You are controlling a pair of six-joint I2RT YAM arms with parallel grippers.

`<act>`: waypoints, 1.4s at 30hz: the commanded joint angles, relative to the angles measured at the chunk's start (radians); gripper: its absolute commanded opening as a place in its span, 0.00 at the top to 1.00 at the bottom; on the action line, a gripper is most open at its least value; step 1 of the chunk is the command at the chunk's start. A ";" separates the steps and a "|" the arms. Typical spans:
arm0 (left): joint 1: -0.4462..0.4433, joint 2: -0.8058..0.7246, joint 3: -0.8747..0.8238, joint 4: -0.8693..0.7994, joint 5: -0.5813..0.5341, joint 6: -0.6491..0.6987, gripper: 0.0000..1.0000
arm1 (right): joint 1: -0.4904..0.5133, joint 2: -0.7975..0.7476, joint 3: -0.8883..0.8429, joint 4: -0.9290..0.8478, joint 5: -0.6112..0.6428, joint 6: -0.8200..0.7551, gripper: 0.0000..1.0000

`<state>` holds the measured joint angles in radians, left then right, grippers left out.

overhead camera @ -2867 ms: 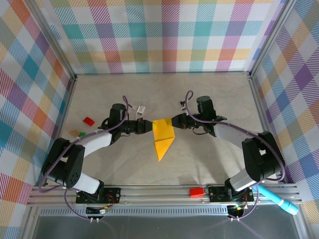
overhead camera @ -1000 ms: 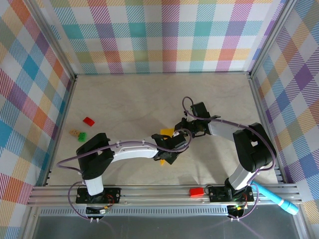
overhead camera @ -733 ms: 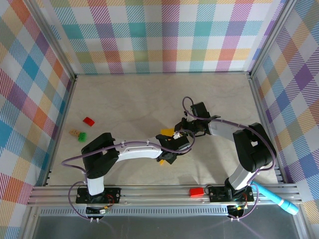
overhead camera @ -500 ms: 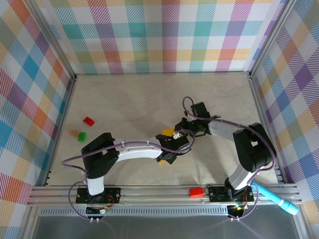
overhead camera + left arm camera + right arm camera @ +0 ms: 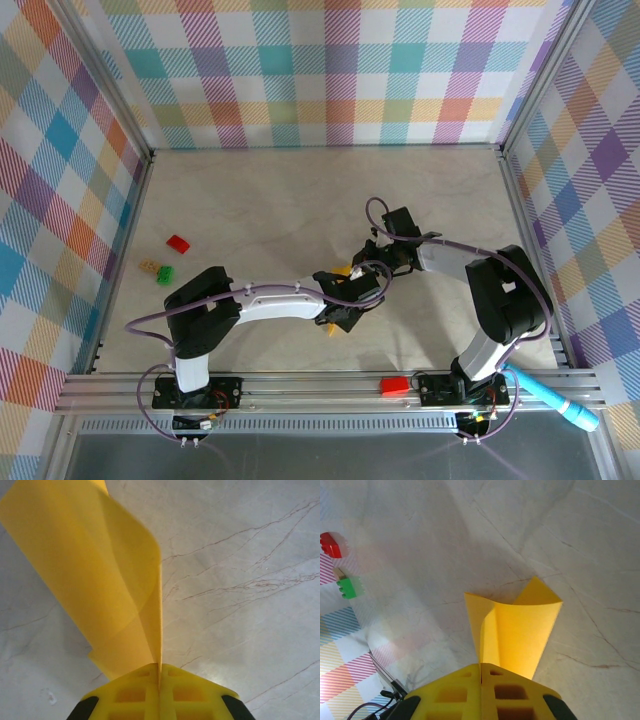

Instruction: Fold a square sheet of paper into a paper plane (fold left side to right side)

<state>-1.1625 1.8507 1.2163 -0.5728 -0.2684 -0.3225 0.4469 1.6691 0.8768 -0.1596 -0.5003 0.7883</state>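
My left gripper (image 5: 160,674) has its fingers pressed together on one edge of the yellow paper (image 5: 115,575), which curls away toward 11 o'clock in the left wrist view. My right gripper (image 5: 481,674) pinches another edge, and the sheet bows up toward 12 o'clock there. From above, both grippers sit close together near the middle of the table (image 5: 250,200). A red block (image 5: 178,242) and a green block (image 5: 164,273) lie close together at 9 o'clock.

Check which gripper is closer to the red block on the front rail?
Left. The left gripper pinches the folded paper mid-table, up and left of the red block. The right gripper grips the same paper farther back.
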 commanded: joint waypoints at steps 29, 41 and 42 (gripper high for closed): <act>0.306 -0.163 -0.366 0.650 0.728 -0.244 1.00 | -0.177 -0.269 -0.235 0.109 -0.105 -0.097 0.46; 0.364 -0.041 -0.386 0.884 0.846 -0.430 1.00 | -0.130 -0.217 -0.295 0.220 -0.101 -0.044 0.47; 0.365 -0.028 -0.387 0.906 0.854 -0.449 1.00 | -0.125 -0.210 -0.294 0.227 -0.100 -0.038 0.47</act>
<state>-0.8120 1.7889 0.8467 0.2401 0.5339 -0.6983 0.3088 1.4403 0.5869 0.0128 -0.5808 0.7277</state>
